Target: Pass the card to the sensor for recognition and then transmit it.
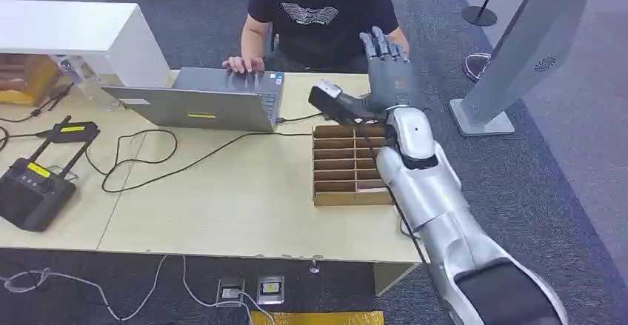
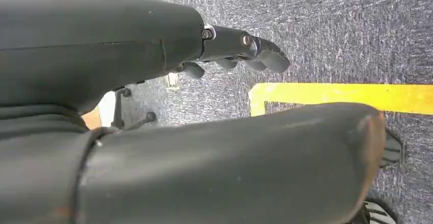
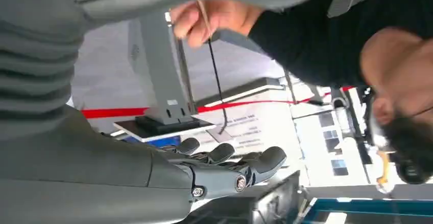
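My right hand [image 1: 385, 62] is raised above the table's far edge, fingers spread, palm toward a seated person [image 1: 318, 7]; it holds nothing. In the right wrist view the same hand [image 3: 224, 168] has its fingers apart, and beyond them the person's hand [image 3: 214, 20] pinches a thin card [image 3: 200, 12] seen edge-on. The black sensor [image 1: 337, 103] lies on the table just left of my right wrist. My left hand [image 2: 240, 50] hangs at my side over the floor and grips nothing.
A slotted cardboard box [image 1: 349, 163] sits under my right forearm. A laptop [image 1: 215, 101] with the person's other hand on it stands at the back; cables and a black controller [image 1: 29, 188] lie at the left. A grey kiosk stand [image 1: 518, 58] is on the right.
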Tool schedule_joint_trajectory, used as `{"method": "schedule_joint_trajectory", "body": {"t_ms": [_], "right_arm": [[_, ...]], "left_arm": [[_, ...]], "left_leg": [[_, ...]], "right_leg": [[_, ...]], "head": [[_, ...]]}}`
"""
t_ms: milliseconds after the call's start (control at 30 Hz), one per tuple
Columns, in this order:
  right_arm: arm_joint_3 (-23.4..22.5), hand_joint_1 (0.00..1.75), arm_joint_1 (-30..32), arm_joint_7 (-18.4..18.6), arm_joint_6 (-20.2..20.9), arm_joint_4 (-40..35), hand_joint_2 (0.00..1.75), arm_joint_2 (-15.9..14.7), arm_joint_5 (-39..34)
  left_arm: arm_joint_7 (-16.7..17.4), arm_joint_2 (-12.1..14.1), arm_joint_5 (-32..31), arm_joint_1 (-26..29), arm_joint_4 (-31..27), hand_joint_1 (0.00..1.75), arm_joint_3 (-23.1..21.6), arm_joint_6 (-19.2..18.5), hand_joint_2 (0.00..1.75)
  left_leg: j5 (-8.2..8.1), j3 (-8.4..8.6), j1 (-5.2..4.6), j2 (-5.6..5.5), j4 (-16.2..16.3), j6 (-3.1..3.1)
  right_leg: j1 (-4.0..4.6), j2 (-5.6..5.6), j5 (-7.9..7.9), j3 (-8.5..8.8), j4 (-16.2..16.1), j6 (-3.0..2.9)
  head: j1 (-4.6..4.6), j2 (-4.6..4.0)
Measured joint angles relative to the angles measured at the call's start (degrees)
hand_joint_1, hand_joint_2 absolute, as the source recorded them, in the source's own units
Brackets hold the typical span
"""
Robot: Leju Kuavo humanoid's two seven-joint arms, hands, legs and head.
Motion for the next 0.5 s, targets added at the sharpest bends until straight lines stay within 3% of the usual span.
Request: {"method": "schedule_joint_trajectory", "body": {"t_ms": [100,233,400,467,500], "right_arm": [[-2.55,0.0,-1.8,-2.2,1.68,-0.81,0.0,-4.43,-2.75],[-7.02,0.0,-3.15,-0.85,0.38,-0.52,0.0,-11.19,-7.69],[-16.03,0.0,-4.34,-2.47,-3.41,6.57,0.0,-25.47,-21.23],[-21.16,0.0,-1.38,-0.79,-2.81,10.57,0.0,-32.65,-28.49],[-23.7,0.0,2.47,0.84,-2.19,12.1,0.0,-35.79,-33.5]], "left_arm": [[-0.39,0.0,-0.04,0.27,0.0,0.0,-0.02,-0.26,0.0],[-1.51,0.2,-0.88,0.41,0.0,0.0,-0.15,-0.79,0.0],[-3.41,0.28,-1.27,0.9,0.0,0.0,-0.35,-0.59,0.0],[-3.45,0.44,-1.4,1.01,0.02,0.0,-0.48,-0.61,0.0],[-3.45,0.48,-1.29,1.01,0.02,0.0,-0.48,-0.68,0.0]], "left_leg": [[0.0,-0.03,0.0,-0.04,0.0,0.01],[-0.02,-0.01,-0.1,0.04,0.04,0.03],[-0.07,-0.02,-0.05,-0.53,0.11,0.1],[-0.23,0.12,0.07,-0.39,0.11,0.27],[-0.37,0.2,0.24,-0.82,0.09,0.44]], "right_leg": [[-0.01,-0.06,0.01,0.08,-0.05,0.01],[-0.09,0.01,0.07,-0.09,-0.12,0.02],[-0.05,-0.58,0.01,0.07,-0.45,0.08],[0.11,-0.47,-0.04,0.3,-0.63,0.14],[0.27,-0.92,-0.19,0.81,-0.84,0.29]], "head": [[0.04,0.0],[-0.07,0.0],[0.07,0.0],[-0.28,0.0],[-0.17,0.0]]}}
